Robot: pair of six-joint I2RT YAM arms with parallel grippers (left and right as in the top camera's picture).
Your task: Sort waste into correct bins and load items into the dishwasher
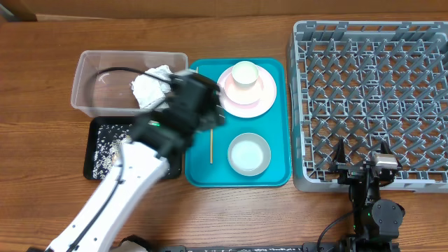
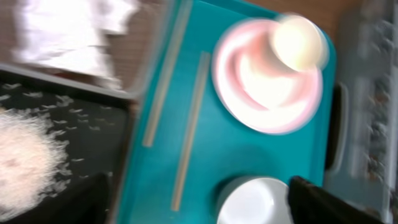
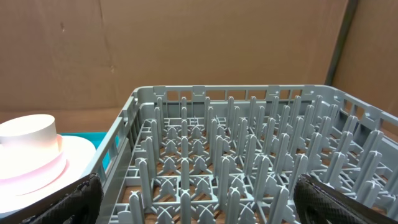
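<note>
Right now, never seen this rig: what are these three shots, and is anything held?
Two robot arms at a wooden table, each ending in a two-finger tool. One picture looks down from above; the other two come from wrist cameras, with that arm's fingers at the bottom corners. The left tool hangs open over the teal tray's left edge, holding nothing. The right tool sits open at the grey dish rack's near edge, also empty. On the teal tray: a pink-white plate with a small white cup on it, a white bowl and two chopsticks. A crumpled tissue lies in the clear tub; rice grains lie in the black tray.
</note>
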